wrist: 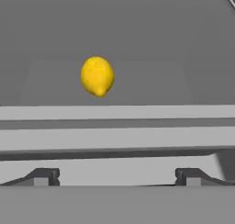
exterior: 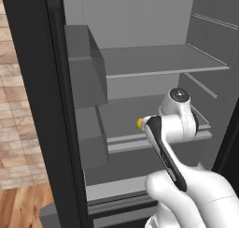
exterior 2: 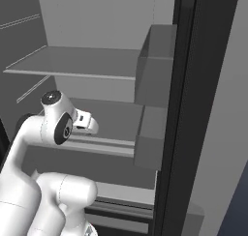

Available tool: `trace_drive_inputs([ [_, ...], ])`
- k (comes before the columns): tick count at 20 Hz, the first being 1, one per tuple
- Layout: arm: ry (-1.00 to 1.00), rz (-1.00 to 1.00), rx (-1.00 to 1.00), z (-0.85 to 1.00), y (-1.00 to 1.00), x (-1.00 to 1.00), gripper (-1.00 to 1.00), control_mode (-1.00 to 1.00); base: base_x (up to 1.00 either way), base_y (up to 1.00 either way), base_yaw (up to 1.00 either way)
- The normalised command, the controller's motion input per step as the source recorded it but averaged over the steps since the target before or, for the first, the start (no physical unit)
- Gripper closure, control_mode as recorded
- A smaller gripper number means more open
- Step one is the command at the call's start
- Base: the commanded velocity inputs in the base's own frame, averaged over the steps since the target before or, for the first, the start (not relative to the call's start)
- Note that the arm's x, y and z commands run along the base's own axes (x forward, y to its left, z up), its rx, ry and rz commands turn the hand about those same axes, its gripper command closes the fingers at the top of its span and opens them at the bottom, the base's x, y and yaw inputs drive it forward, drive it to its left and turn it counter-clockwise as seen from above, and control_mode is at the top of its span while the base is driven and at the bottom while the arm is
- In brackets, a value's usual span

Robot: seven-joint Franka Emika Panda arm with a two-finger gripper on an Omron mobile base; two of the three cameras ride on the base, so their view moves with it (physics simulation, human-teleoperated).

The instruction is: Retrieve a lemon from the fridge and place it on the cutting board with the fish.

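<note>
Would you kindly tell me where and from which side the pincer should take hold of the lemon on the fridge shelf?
Grip the lemon across its wide middle, coming straight in from the fridge's open front over the shelf lip. Its tapered tip points down in the hand view, so the middle gives the surest hold. The pincer is open.

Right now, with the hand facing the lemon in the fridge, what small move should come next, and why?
Probably ease the hand forward and a bit left in its own view. The lemon sits on the fridge shelf past the shelf's front lip, left of centre between the open fingers, and nothing is gripped yet.
</note>
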Motion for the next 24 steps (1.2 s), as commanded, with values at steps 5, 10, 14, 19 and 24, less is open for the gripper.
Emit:
trace_drive_inputs([
  [5,-0.08,0.03,0.04,-0.04,0.20,0.17,-1.00,-1.00,0.00,0.00,0.00],
  [10,0.04,0.00,0.02,0.02,0.15,0.19,-1.00,-1.00,0.00,0.00,0.00],
  [14,0.07,0.00,-0.01,0.13,0.06,0.29,-1.00,-1.00,0.00,0.00,0.00],
  [19,0.00,0.00,0.00,0.00,0.04,0.47,-1.00,-1.00,0.00,0.00,0.00],
  [24,0.00,0.00,0.00,-0.01,0.00,0.48,-1.00,-1.00,0.00,0.00,0.00],
])
